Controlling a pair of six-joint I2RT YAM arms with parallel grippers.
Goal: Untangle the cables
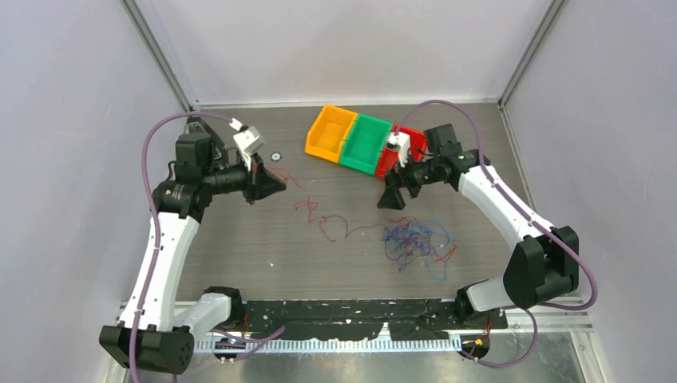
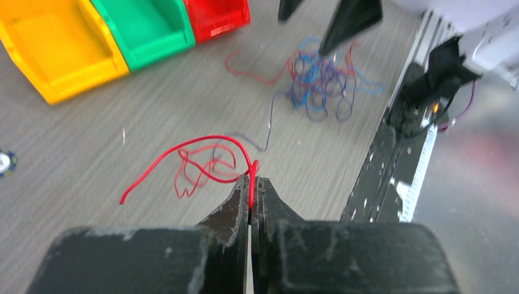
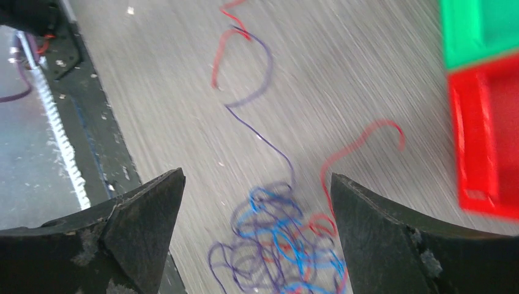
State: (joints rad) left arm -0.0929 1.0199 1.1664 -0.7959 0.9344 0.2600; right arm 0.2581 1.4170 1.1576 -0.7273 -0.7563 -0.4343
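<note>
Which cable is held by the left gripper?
The red cable, pinched in the shut left gripper; the blue and purple tangle lies apart, untouched.

You'll see the cables [image 1: 415,239] knotted on the worktop [image 1: 239,255], just in front of the right hand [image 1: 391,203]. A purple strand [image 1: 310,206] runs from the knot toward the left hand [image 1: 279,185]. Behind them an orange bin [image 1: 330,132], a green bin [image 1: 366,142] and a red bin [image 1: 413,136] sit side by side.

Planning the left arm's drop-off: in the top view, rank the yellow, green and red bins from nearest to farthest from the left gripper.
1. Yellow bin: leftmost of the row, closest to the left gripper.
2. Green bin: middle of the row.
3. Red bin: rightmost, farthest.
</note>
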